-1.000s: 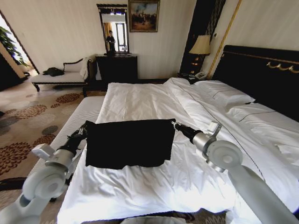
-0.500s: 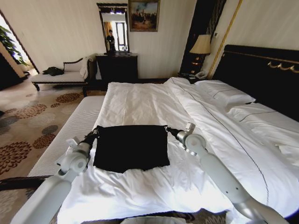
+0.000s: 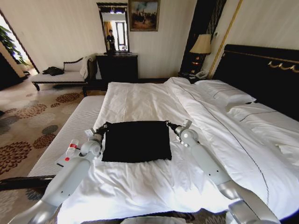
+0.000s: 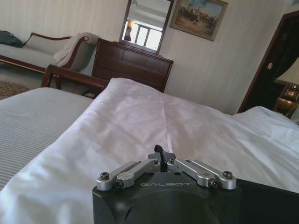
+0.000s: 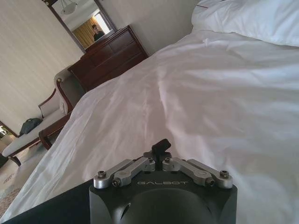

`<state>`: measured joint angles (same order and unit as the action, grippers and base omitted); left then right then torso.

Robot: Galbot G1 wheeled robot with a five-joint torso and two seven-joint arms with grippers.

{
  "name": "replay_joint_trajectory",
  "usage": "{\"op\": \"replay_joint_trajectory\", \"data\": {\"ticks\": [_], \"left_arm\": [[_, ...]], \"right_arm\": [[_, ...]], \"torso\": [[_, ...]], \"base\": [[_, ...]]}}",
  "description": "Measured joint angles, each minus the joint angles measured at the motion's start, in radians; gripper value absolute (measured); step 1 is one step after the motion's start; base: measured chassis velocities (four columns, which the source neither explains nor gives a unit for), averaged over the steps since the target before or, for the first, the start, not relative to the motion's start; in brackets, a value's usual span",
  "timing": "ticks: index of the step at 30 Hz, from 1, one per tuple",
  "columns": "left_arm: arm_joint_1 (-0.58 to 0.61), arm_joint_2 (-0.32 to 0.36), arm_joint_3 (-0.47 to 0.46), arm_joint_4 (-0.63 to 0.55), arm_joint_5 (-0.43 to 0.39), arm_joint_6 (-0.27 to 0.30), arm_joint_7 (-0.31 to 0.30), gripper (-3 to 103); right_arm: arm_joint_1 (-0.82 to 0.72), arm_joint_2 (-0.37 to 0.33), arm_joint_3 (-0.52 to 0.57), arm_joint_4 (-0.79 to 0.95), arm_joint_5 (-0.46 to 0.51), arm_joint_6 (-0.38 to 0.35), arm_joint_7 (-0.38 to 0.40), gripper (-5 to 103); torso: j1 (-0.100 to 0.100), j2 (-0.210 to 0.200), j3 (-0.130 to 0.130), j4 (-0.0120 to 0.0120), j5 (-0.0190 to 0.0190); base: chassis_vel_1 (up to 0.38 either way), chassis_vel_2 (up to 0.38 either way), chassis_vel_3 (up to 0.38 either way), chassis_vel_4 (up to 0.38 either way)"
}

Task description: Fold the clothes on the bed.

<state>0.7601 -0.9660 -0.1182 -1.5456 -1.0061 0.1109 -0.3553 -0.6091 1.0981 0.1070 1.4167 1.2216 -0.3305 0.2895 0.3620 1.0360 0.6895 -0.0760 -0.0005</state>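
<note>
Black T-shirt [image 3: 136, 141] held up over bed [image 3: 140, 100]; end effectors — left [image 3: 104, 126], right [image 3: 167, 124] — pinch corners

The black T-shirt [image 3: 136, 141] hangs from both tools over the white duvet [image 3: 154, 182] of the bed [image 3: 140, 100], folded into a nearly square shape, a little below the centre of the picture. The left tool [image 3: 104, 127] is at the shirt's far corner at about 10 o'clock from it, and the right tool [image 3: 167, 124] is at the other far corner at about 2 o'clock. Both tools are pinched closed on the fabric edge, above the duvet. The white pillows [image 3: 224, 93] rest at 2 o'clock before the dark headboard [image 3: 261, 70]. The cream chaise [image 3: 63, 74] stands at 10 o'clock, near the wall.
</note>
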Motion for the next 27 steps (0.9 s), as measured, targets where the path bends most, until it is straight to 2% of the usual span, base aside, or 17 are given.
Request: {"op": "replay_joint_trajectory", "data": {"ticks": [3,8,12,13,17,27], "left_arm": [[0.026,-0.019,0.002,0.009,0.008,-0.015,0.027,1],[0.072,-0.032,-0.005,0.012,0.04,-0.047,0.053,1],[0.15,-0.044,-0.045,0.001,0.078,-0.114,0.081,1],[0.15,-0.044,-0.045,0.001,0.078,-0.114,0.081,1],[0.242,-0.045,-0.103,-0.037,0.086,-0.136,0.121,1],[0.369,-0.047,-0.186,-0.119,0.125,-0.162,0.144,1]], "right_arm": [[-0.049,0.007,0.004,0.002,-0.069,0.045,-0.031,2],[-0.108,0.024,0.012,0.015,-0.124,0.104,-0.058,2],[-0.199,0.03,0.019,0.043,-0.233,0.201,-0.12,2],[-0.199,0.03,0.019,0.043,-0.233,0.201,-0.12,2],[-0.288,0.041,0.031,0.066,-0.308,0.292,-0.171,2],[-0.394,0.031,0.046,0.183,-0.43,0.355,-0.192,2]], "torso": [[0.0,0.0,0.0,0.0005,-0.0001],[-0.001,0.0,0.0,0.0004,-0.0001],[0.0,0.0,0.0,0.0003,-0.0002],[0.0,0.0,0.0,0.0003,-0.0002],[-0.001,0.0,0.0,0.0002,-0.0001],[-0.001,0.0,0.0,0.0004,-0.0001]], "base": [[0.0,0.0,0.0,0.0],[0.0,0.0,0.0,0.0],[0.0,0.0,0.0,0.0],[0.0,0.0,0.0,0.0],[0.0,0.0,0.0,0.0],[0.0,0.0,0.0,0.0]]}}
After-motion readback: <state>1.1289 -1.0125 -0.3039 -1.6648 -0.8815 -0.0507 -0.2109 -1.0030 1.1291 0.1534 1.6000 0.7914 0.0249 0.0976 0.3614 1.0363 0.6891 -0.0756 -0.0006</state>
